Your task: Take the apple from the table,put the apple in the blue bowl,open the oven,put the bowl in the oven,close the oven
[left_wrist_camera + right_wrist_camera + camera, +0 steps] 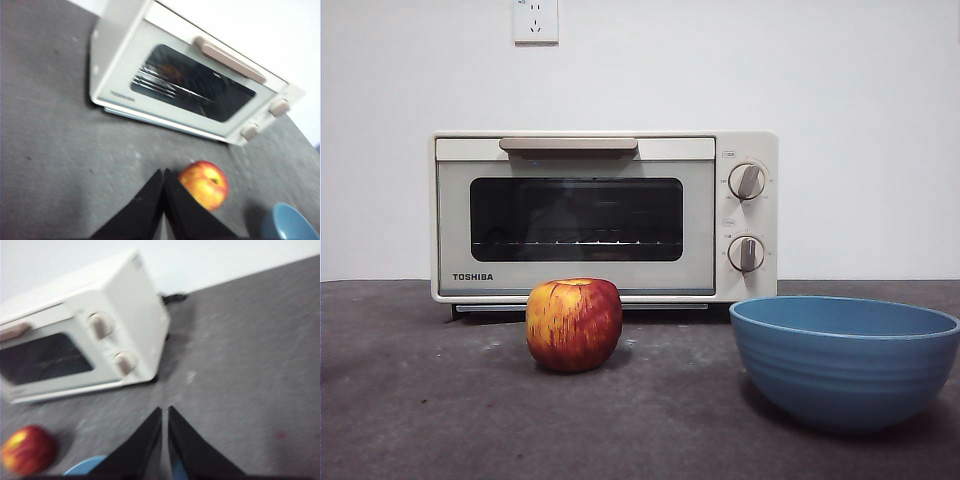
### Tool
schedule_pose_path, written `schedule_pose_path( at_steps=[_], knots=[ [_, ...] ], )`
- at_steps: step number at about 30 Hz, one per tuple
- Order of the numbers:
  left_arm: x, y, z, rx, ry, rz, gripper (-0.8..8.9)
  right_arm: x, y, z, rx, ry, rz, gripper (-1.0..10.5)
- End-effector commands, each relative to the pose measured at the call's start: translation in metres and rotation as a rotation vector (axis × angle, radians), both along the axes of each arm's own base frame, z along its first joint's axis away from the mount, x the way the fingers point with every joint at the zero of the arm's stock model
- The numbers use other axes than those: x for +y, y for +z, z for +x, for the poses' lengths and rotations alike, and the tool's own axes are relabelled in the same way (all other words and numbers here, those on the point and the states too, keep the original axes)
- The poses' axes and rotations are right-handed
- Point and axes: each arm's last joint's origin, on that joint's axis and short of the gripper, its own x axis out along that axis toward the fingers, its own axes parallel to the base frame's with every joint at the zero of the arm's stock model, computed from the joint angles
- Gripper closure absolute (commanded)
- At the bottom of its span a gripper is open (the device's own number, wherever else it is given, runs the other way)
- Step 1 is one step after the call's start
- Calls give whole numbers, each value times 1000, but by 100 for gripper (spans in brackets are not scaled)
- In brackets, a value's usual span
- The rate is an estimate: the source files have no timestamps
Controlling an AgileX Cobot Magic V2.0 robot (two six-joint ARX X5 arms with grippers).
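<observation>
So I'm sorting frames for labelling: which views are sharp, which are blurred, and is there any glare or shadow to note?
Front view: sharp, evenly lit; the apple and blue bowl cast soft shadows on the table, and the oven window shows faint reflections. Left wrist view: mildly blurred, TOSHIBA lettering smeared. Right wrist view: blurriest, with oven knobs and apple edges smeared.

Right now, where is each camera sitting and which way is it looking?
Front view: low, at table height, looking level at the apple, blue bowl and closed oven; no robot part shows.
Left wrist view: above the table, looking down at the oven door and apple; the left tool shows, jaws shut.
Right wrist view: above the table, looking down at the oven's knob end; the right tool shows, jaws shut.
All three views share the oven, apple and blue bowl.
</observation>
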Motion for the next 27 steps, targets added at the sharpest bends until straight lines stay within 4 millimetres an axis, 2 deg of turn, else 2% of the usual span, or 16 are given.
schedule_pose_path(
  at_steps=[1,7,12,19,25,27],
  knots=[
    [-1,22,0,-2,-61,40,806,4,20,2,13,92,-22,943],
    [-4,57,3,76,-183,131,806,16,53,13,103,320,-112,943],
    [-10,73,4,138,-282,189,806,28,68,20,204,491,-194,943],
    [-18,78,0,209,-414,249,806,51,73,25,306,682,-282,943],
    [-19,78,0,209,-430,250,806,64,72,27,293,737,-315,941],
    [-19,78,0,209,-430,250,806,66,74,27,269,743,-312,887]
  ],
)
